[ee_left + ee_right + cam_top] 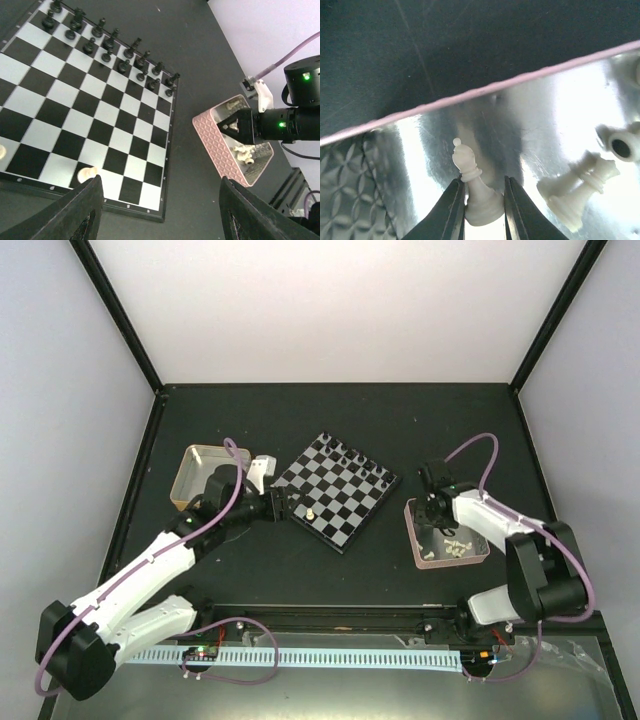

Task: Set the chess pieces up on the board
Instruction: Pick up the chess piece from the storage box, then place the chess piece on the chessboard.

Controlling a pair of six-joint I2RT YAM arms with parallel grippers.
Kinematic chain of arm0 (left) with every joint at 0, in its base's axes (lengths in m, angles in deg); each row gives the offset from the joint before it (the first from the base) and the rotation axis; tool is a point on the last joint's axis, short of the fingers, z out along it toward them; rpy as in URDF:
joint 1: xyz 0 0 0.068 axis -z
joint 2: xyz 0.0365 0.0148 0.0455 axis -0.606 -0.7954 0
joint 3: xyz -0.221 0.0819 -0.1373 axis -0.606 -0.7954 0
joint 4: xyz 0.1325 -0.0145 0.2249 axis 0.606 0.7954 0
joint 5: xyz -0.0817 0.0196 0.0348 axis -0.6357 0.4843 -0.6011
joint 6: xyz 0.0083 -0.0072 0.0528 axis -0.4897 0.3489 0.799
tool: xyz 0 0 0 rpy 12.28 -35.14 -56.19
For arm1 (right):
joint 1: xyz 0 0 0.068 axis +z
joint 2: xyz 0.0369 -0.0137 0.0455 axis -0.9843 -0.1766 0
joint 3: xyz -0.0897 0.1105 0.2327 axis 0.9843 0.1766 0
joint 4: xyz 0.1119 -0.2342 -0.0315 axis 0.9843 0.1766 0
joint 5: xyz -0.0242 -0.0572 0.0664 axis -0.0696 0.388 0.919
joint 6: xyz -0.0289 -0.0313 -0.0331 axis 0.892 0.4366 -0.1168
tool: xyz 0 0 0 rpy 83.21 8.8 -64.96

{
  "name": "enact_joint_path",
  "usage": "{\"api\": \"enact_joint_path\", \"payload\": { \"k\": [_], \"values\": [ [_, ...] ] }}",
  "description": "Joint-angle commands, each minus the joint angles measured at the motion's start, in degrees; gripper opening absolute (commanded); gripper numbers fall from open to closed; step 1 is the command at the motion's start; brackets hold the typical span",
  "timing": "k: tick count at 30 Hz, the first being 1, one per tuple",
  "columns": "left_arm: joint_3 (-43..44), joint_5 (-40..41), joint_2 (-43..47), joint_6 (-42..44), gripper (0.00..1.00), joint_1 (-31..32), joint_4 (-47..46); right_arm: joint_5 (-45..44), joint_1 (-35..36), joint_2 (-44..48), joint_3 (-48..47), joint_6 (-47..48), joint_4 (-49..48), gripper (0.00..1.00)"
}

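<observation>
The board (338, 490) lies turned like a diamond at the table's middle. Black pieces (352, 456) line its far edge in two rows, also in the left wrist view (107, 47). Two cream-white pieces stand near its near-left edge (86, 173). My left gripper (285, 505) is open and empty over that edge (160, 200). My right gripper (432, 512) is down inside the pink tray (412, 530). Its fingers (483, 182) are shut on the base of a white bishop (472, 172). Other white pieces (580, 185) lie loose in the tray (457, 548).
A yellow-rimmed metal tin (190, 475) sits at the left, behind my left arm. The pink tray's wall (215, 145) stands right of the board, with a strip of dark table between them. Black frame posts rise at the back corners.
</observation>
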Motion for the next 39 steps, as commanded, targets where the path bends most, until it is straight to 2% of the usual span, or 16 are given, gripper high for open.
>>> {"api": "enact_joint_path", "payload": {
  "k": [1, 5, 7, 10, 13, 17, 23, 27, 39],
  "values": [
    [1.13, -3.67, -1.81, -2.63, 0.65, 1.30, -2.49, -1.96, 0.13, 7.61, 2.74, -2.04, -2.39, 0.14],
    [4.14, -8.28, -4.36, -5.53, 0.65, 2.51, -1.88, 2.60, 0.17, 19.84, 6.18, -1.46, -5.44, 0.13],
    [6.00, -11.21, -6.06, -6.85, 0.66, 3.18, -2.18, 9.71, 0.17, 26.90, 8.23, 0.88, -9.67, 0.13],
    [9.13, -15.82, -9.45, -8.08, 0.67, 3.93, -2.87, 26.31, 0.26, 34.68, 10.97, 2.49, -18.47, 0.13],
    [12.64, -22.16, -13.33, -9.46, 0.68, 4.57, -4.18, 41.78, 1.06, 37.55, 12.70, 0.31, -26.51, 0.13],
    [16.27, -26.74, -16.43, -10.79, 0.70, 6.24, -7.32, 51.55, 3.55, 38.27, 14.08, -1.02, -33.52, 0.13],
    [20.58, -27.94, -21.36, -10.60, 0.74, 8.60, -5.98, 51.47, 9.50, 37.69, 12.55, 0.84, -32.99, 0.13],
    [22.22, -27.32, -23.97, -10.39, 0.70, 9.33, -3.96, 49.82, 11.50, 36.81, 12.12, 1.99, -31.98, 0.13],
    [24.24, -28.99, -27.78, -8.31, 0.28, 12.32, -1.38, 48.98, 12.30, 35.89, 11.50, 2.93, -31.15, 0.13]
  ]
}}
